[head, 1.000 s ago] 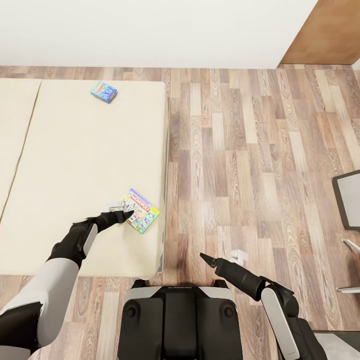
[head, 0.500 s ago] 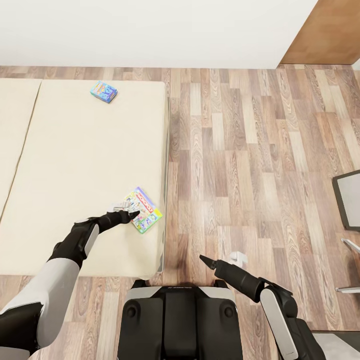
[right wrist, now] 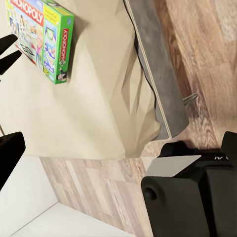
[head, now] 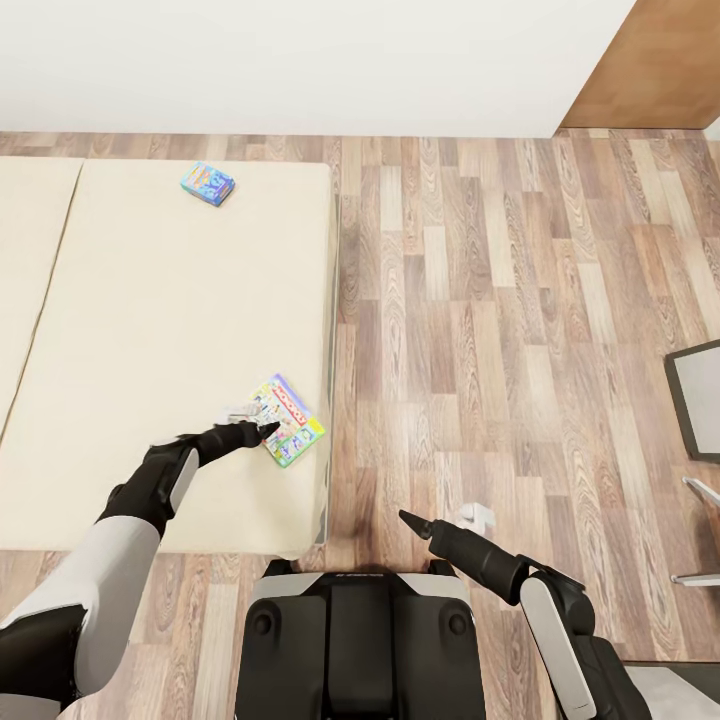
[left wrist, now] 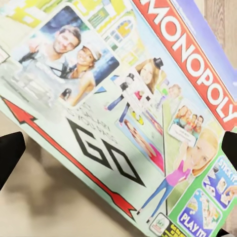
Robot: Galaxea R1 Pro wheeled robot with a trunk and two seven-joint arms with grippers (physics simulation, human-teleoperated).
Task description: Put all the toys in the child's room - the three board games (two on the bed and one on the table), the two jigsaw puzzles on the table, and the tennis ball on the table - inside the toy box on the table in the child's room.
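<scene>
On the beige bed (head: pixel 150 330), a white-green "Monopoly" board game (head: pixel 288 418) lies flat near the right edge. My left gripper (head: pixel 264 428) rests at the box's near-left corner, open. In the left wrist view the box cover (left wrist: pixel 123 108) spans the gap between the black fingertips (left wrist: pixel 10 155). A smaller blue board game (head: pixel 208 184) lies at the bed's far end. My right gripper (head: pixel 406 518) hangs open over the floor beside the bed. Its wrist view takes in the Monopoly box (right wrist: pixel 42 34) and the bed's grey frame (right wrist: pixel 158 79).
Wooden floor (head: pixel 500 330) stretches right of the bed. A grey-framed piece of furniture (head: pixel 695 400) stands at the right edge. A white wall (head: pixel 300 60) runs behind the bed, and a second mattress (head: pixel 25 260) adjoins on the left. My dark base (head: pixel 360 640) is just below.
The Monopoly box has turned and slid slightly toward the bed's right edge under my left gripper. In the last half second nothing has moved.
</scene>
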